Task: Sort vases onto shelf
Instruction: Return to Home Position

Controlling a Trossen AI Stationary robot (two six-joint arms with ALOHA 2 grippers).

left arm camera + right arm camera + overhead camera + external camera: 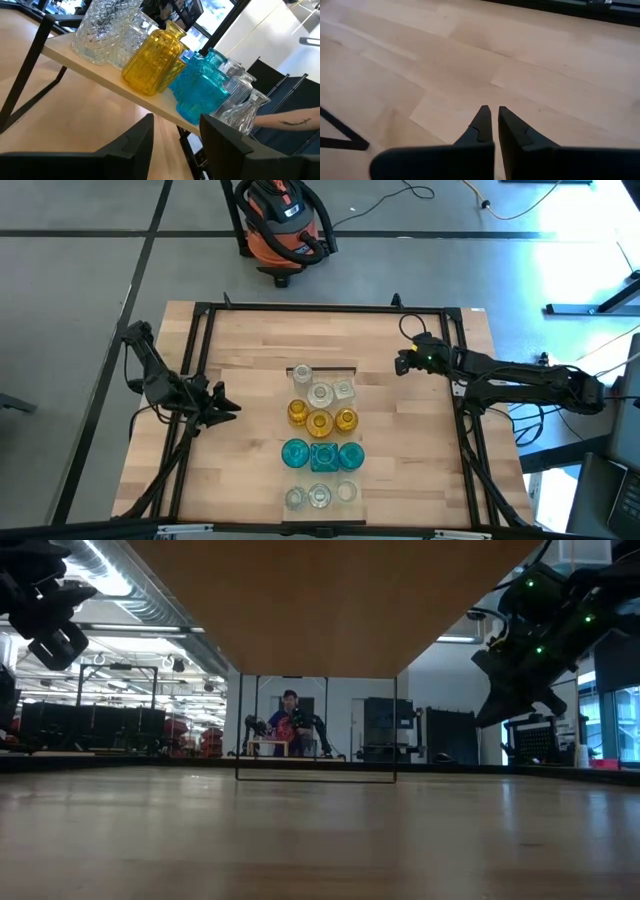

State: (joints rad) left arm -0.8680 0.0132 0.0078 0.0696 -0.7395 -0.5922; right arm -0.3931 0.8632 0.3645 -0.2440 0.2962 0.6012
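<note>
dark fingers of the right gripper (492, 112) sit nearly touching, holding nothing, over the table (250, 340) right of the shelf (107, 75). the left gripper (177, 120) hangs partly open and empty beside the shelf, where the vases (320, 422) stand in rows by colour.

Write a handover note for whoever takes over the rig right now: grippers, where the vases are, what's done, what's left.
Left gripper: open, empty, off to the left of the shelf.
Right gripper: shut, empty, over bare table, right of the shelf's far end.
On the shelf, four rows of three: clear vases by the black bar, then amber vases, teal vases and a second clear row at the near end.
Done: no vase stands on the table, so sorting looks finished.
Left: probably only bringing both arms home.
</note>
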